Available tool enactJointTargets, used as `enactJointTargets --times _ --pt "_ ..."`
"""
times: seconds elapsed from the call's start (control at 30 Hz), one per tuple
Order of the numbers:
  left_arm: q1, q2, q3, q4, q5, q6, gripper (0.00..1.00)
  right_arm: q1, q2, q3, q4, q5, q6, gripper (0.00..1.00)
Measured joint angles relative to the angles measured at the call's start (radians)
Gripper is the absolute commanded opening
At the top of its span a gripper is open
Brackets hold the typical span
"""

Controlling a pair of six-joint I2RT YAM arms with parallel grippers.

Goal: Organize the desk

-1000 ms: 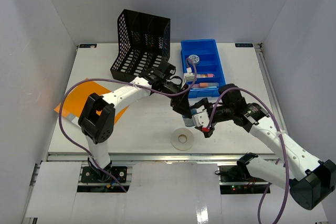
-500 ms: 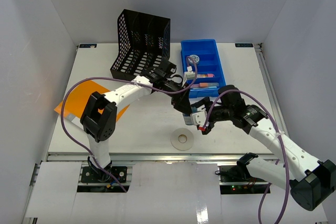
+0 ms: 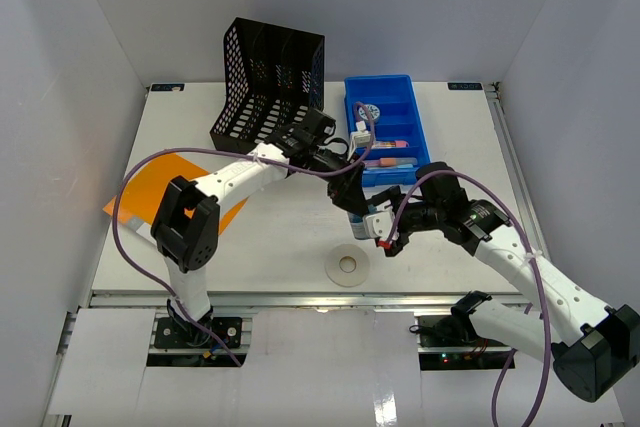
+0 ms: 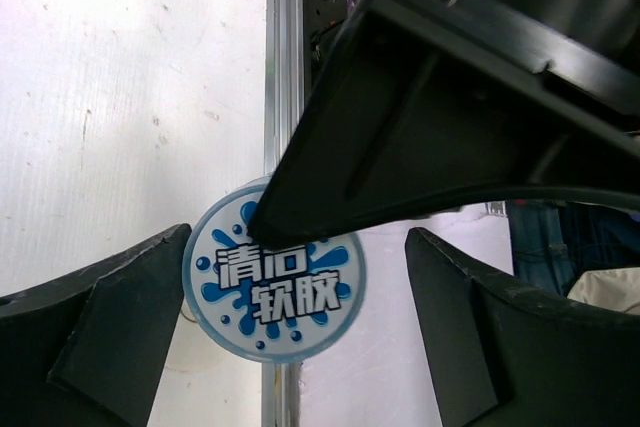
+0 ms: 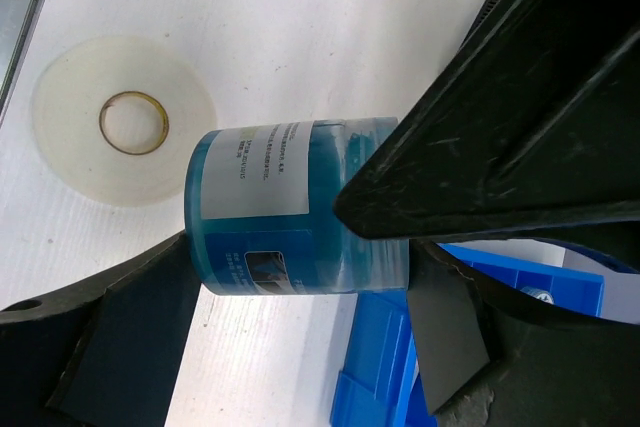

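A blue jar [image 3: 357,217] with a round printed lid [image 4: 280,297] hangs above the white desk [image 3: 260,237], near its middle. My right gripper [image 3: 378,230] is shut on it, one finger across the lid and the other at the base [image 5: 300,247]. My left gripper [image 3: 347,195] is right beside the jar and open. In the left wrist view, its fingers [image 4: 298,277] stand wide either side of the lid, with a gap on the right. One left finger [image 5: 520,107] crosses the right wrist view.
A white tape roll [image 3: 348,266] lies flat just in front of the jar [image 5: 122,132]. A blue compartment tray [image 3: 412,117] with small items sits behind the grippers. A black mesh rack [image 3: 268,82] stands at the back. An orange folder [image 3: 140,192] lies at the left.
My left gripper's jaws have spread apart from the jar and pulled back slightly. The right gripper closed onto the jar and keeps it in the same place.
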Motion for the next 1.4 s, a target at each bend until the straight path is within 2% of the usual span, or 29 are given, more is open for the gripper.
enactJointTargets --times 0.23,0.37,0.5,0.6,0.73,0.9,1.03,1.2,1.4 --pt "0.050 -0.108 -0.001 0.045 -0.140 -0.059 0.98 -0.023 -0.007 0.000 -0.006 0.006 0.007 0.08" --pt "0.097 -0.245 -0.044 0.073 -0.338 -0.078 0.98 -0.111 0.004 0.000 0.004 -0.011 0.053 0.08" --pt "0.104 -0.451 -0.197 0.112 -0.568 -0.095 0.98 -0.277 0.083 0.004 0.095 -0.015 0.194 0.08" --pt "0.102 -0.606 -0.347 0.170 -0.707 -0.120 0.98 -0.359 0.210 0.045 0.218 0.060 0.418 0.08" --pt "0.102 -0.796 -0.578 0.251 -0.843 -0.192 0.98 -0.388 0.427 0.213 0.322 0.250 0.758 0.08" --pt "0.102 -1.020 -0.812 0.298 -0.998 -0.326 0.98 -0.376 0.685 0.500 0.395 0.463 1.054 0.08" --pt "0.103 -1.140 -0.918 0.332 -1.053 -0.413 0.98 -0.361 0.853 0.716 0.394 0.611 1.195 0.08" --pt "0.103 -1.189 -0.976 0.362 -1.069 -0.483 0.98 -0.355 1.060 0.976 0.330 0.727 1.315 0.08" --pt "0.103 -1.205 -1.013 0.368 -1.072 -0.521 0.98 -0.354 1.151 1.026 0.285 0.812 1.374 0.09"
